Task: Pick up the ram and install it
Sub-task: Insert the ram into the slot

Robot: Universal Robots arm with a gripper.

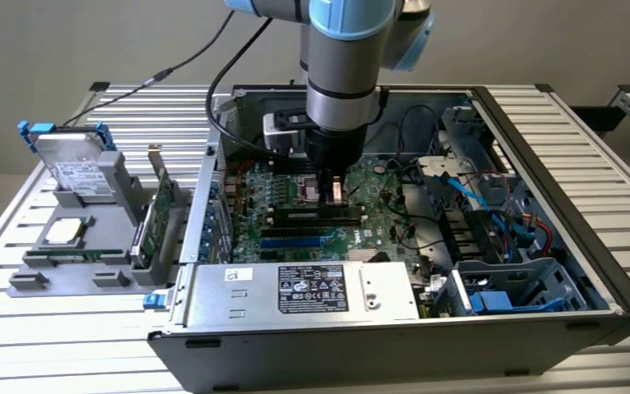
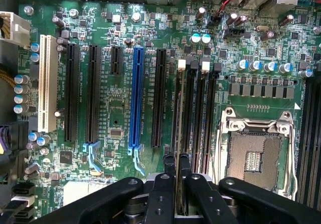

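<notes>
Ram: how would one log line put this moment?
fingers: shut on ram | ram: edge-on over slots | place: inside case | seated: unclear

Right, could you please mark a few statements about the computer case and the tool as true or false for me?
1. The tool is inside the open black computer case, over the green motherboard. True.
2. The thin green ram stick lies outside the case. False: it is clamped edge-on in the tool, above the black memory slots.
3. The metal-framed processor socket holds no chip. True.
4. The silver hard drive is mounted inside the case. False: it stands on the grey plastic holder at the exterior view's left.
5. The motherboard has one long blue slot. True.
</notes>
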